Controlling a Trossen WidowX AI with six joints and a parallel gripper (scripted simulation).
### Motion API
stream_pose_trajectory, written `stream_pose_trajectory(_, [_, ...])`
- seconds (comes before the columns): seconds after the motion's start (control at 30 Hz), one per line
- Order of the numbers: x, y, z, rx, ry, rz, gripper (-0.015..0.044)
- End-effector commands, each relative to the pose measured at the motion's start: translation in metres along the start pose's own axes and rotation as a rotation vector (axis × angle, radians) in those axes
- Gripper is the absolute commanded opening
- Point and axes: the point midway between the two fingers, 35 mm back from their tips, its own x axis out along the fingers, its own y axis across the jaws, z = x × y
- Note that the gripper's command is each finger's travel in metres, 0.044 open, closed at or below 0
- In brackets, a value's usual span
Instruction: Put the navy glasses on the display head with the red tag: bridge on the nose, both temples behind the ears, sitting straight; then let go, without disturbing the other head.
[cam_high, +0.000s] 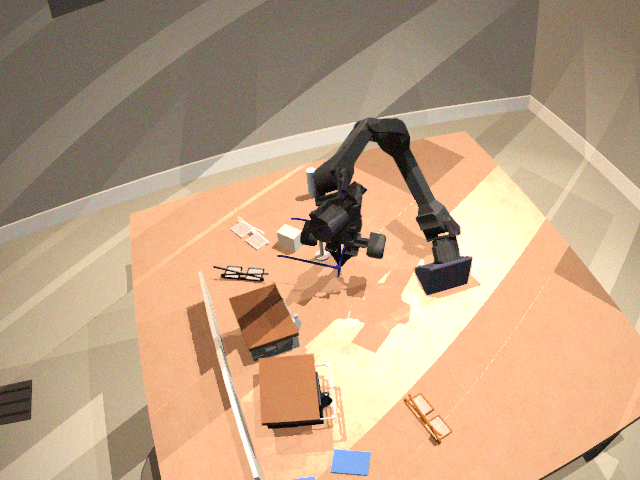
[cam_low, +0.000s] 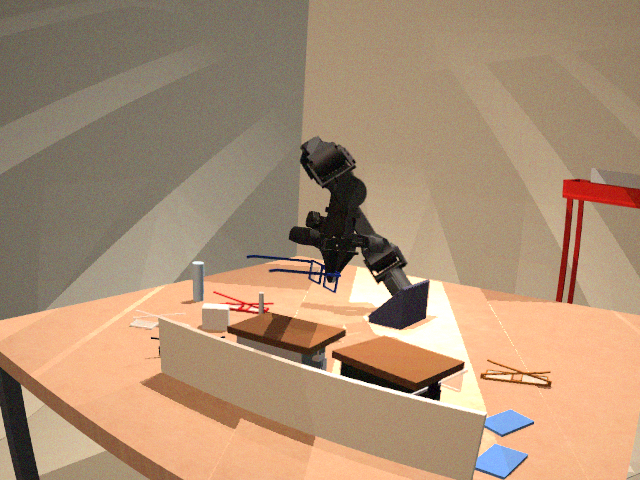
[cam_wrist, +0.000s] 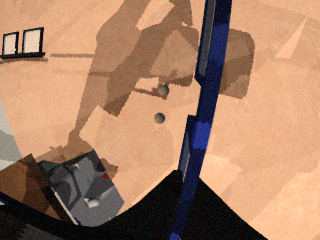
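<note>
My gripper (cam_high: 339, 261) (cam_low: 331, 277) (cam_wrist: 182, 179) is shut on the front frame of the navy glasses (cam_high: 310, 261) (cam_low: 279, 257) (cam_wrist: 215, 60), held above the table. Their temples are open and point left in the top and exterior views. The grey head (cam_high: 273, 347) (cam_low: 320, 360) (cam_wrist: 110, 192), under a brown board, shows its red tag (cam_wrist: 105, 176) in the wrist view, at lower left. The held glasses are apart from it. The other head (cam_high: 325, 399) (cam_low: 432, 392) is black, under a second brown board, with white-framed glasses around its face. The boards hide much of both heads.
A long pale panel (cam_high: 225, 366) (cam_low: 320, 395) stands behind the heads. A white block (cam_high: 288, 237) (cam_low: 215, 316), a grey-blue cylinder (cam_high: 311, 183) (cam_low: 197, 281), a slim post (cam_low: 261, 301) and red glasses (cam_low: 248, 308) are nearby. Black glasses (cam_high: 244, 273) and orange glasses (cam_high: 428, 416) (cam_low: 515, 377) lie on the table.
</note>
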Motion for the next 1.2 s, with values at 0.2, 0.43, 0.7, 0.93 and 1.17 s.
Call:
stream_pose_trajectory(0.2, [-0.019,-0.03,-0.044,-0.076,0.019,0.112,0.0])
stream_pose_trajectory(0.43, [-0.031,-0.058,-0.072,-0.131,0.036,0.194,0.0])
stream_pose_trajectory(0.7, [-0.043,-0.095,-0.098,-0.19,0.061,0.291,0.0])
stream_pose_trajectory(0.93, [-0.051,-0.13,-0.117,-0.239,0.086,0.38,0.0])
stream_pose_trajectory(1.17, [-0.056,-0.164,-0.131,-0.281,0.113,0.461,0.0])
